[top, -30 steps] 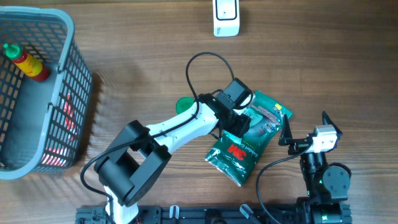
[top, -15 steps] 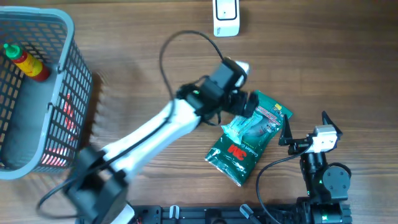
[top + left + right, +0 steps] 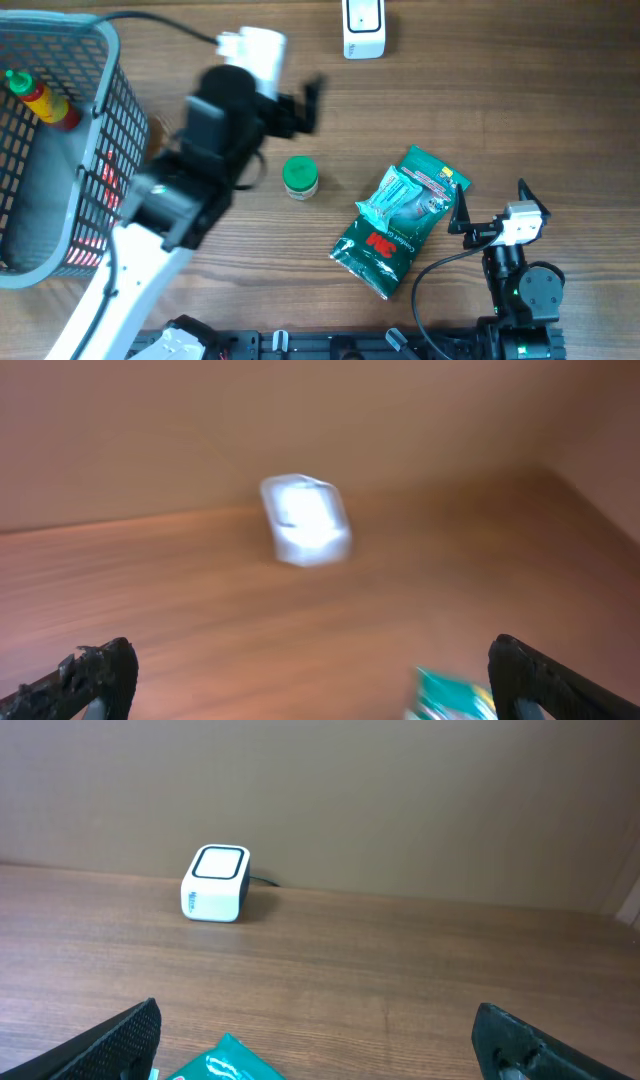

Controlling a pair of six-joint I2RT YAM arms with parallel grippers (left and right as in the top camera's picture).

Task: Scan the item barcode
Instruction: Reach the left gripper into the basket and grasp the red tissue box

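Wooden table (image 3: 520,90). Green packet (image 3: 405,235) lies flat, long axis diagonal, near-left to far-right. Right gripper (image 3: 490,203) spread wide, empty, just beside packet's right edge: nearer arm. Left gripper (image 3: 305,105) spread, empty, well apart toward far-left. Scanner (image 3: 363,27) beyond packet.

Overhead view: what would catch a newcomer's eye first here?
The big blurred left arm fills the left centre. A green packet lies right of centre on the wooden table, and a grey basket with a red bottle stands at the left edge.
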